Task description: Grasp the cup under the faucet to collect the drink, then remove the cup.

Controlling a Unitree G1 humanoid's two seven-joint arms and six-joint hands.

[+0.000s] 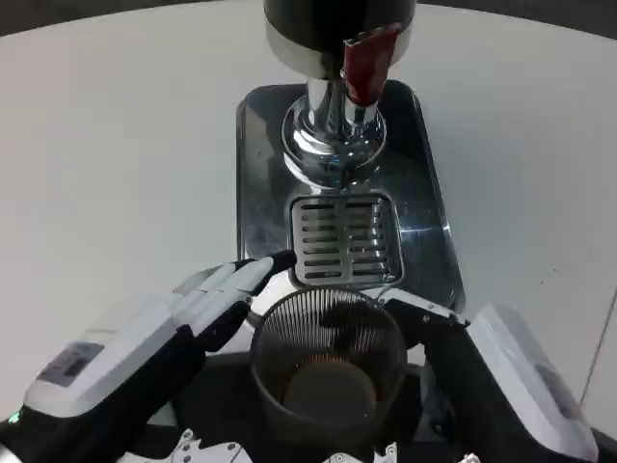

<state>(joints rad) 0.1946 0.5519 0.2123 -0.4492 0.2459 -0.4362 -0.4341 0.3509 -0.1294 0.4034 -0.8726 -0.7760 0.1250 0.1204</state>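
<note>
Ribbed clear cup; slotted steel tray

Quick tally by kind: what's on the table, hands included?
Clear ribbed plastic cup with brown drink: 1
Silver drink dispenser with red tap lever: 1
Shiny metal drip tray with slotted grate: 1
Robot hands, left hand, right hand: 2
Total: 5

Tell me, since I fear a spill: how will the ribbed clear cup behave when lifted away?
The ribbed clear plastic cup looks thin-walled, so it may flex if squeezed. Brown drink sits low, so sloshing over seems unlikely. Ribs probably aid grip.
</note>
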